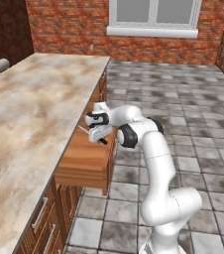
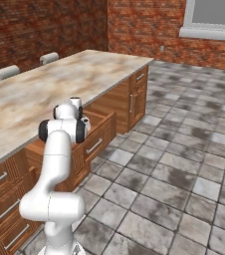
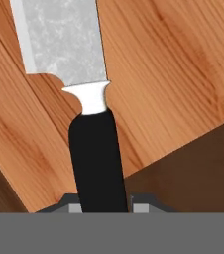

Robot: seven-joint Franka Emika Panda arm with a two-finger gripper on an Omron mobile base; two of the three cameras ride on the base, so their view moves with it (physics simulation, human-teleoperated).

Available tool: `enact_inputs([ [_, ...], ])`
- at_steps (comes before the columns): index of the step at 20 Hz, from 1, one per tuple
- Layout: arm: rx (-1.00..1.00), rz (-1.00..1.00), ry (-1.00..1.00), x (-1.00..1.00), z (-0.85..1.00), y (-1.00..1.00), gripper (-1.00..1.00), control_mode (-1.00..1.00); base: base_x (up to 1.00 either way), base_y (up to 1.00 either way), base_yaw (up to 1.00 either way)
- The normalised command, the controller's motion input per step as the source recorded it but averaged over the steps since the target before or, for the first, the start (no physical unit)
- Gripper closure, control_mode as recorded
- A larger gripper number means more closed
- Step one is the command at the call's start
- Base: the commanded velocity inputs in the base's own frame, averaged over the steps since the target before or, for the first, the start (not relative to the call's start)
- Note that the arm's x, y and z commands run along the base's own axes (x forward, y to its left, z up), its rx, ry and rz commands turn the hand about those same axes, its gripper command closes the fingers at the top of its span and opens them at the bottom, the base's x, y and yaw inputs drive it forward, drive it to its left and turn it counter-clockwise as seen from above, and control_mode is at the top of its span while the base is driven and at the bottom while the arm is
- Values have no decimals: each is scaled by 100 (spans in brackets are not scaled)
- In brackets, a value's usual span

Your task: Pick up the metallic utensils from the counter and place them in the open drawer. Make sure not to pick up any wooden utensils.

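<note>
Hand view: knife (image 3: 86, 124) runs up the middle of the frame, black handle at the bottom, white collar above it, silver blade going off the top edge. The handle sits between the two finger tips (image 3: 142, 207), which show as small grey bits either side of it at the bottom, so the gripper (image 3: 105, 206) is clamped on the knife handle. Behind the knife is orange-brown wood grain, w/ a darker brown patch at lower right and a dark sliver at lower left. Can't tell from here which drawer surface that wood is.

Left base view: arm is bent over w/ the hand low, gripper (image 1: 95, 133) just above the open drawer (image 1: 84, 161), which sticks out from under the counter (image 1: 29, 114) edge. The knife (image 1: 90, 133) shows as a thin pale sliver pointing toward the counter side, a dark bit at the gripper end. It's over the drawer's rear part, near the counter edge. Can't tell whether it touches the drawer floor.

Right base view: the drawer (image 2: 92, 134) is pulled out w/ a bar handle on its front; the hand is mostly hidden behind the arm's own joints, so the grip can't be read there. Counter (image 2: 59, 82) is the long marbled top. Two grey chair backs (image 2: 7, 72) stand at its far side.
</note>
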Motion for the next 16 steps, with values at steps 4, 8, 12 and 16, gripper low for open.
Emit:
enact_inputs([
  [4,0,0,1,0,-16,-86,100,-100,0,0,0],
  [8,0,0,2,0,-34,-89,100,-100,0,0,0],
  [12,0,0,0,0,-44,-87,100,-100,0,0,0],
  [16,0,0,0,0,-42,-92,100,-100,0,0,0],
])
